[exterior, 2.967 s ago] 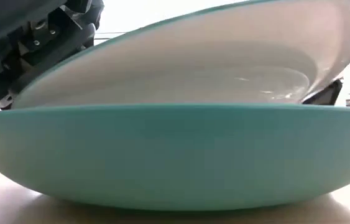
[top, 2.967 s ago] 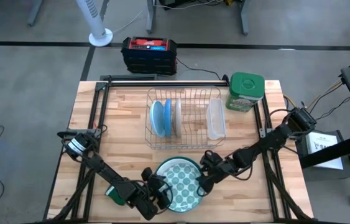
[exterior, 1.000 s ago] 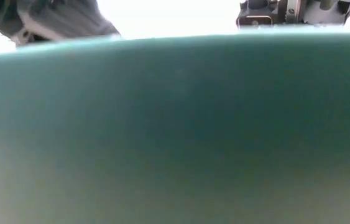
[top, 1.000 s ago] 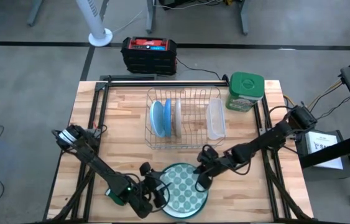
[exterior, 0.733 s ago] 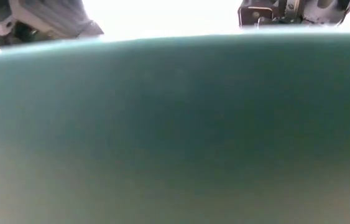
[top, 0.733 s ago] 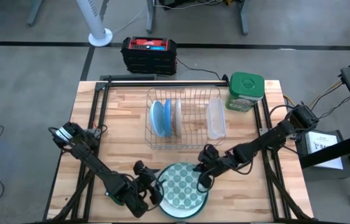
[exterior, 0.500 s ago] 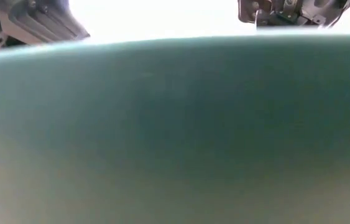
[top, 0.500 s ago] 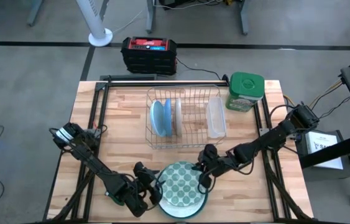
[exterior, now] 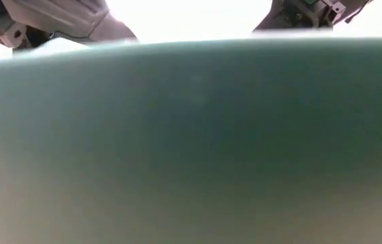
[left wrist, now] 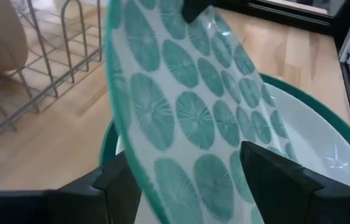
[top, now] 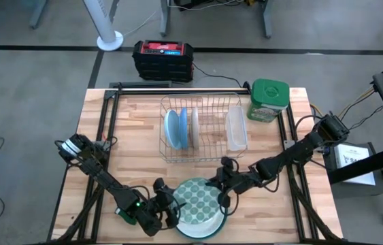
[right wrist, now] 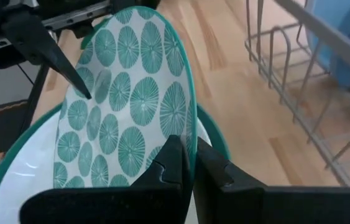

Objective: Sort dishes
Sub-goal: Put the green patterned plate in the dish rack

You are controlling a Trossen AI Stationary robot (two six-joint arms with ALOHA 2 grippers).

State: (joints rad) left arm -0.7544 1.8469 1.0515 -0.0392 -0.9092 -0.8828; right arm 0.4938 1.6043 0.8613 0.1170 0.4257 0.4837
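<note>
Right gripper (right wrist: 187, 163): jaws closed on the rim of the patterned plate (right wrist: 125, 118), white with teal round motifs and a teal edge. Plate is tilted up on edge, its lower part inside a larger white bowl-like plate with teal rim (left wrist: 324, 155) at the front middle of the desk (top: 130, 150).

Left gripper (left wrist: 187, 180): jaws spread wide, one finger (left wrist: 122, 180) on each side of the patterned plate's opposite edge, not clamped on it. In the high view the patterned plate sits in the larger teal-rimmed plate (top: 205, 228), with the right gripper (top: 220, 185) at the plate's back right edge and the left gripper (top: 167, 207) close beside.

Low view is almost fully blocked by the teal back of the large plate (exterior: 191, 135); only bits of both arms show above it.

Wire dish rack (top: 201, 129) sits mid-desk behind the plates. Light blue plates (top: 173, 128) stand upright in its left slots, a white plate (top: 194, 126) just beside them, a clear container (top: 236, 131) at the rack's right end. Green-lidded container (top: 269, 99) at the back right of the desk, well apart from the grippers.
</note>
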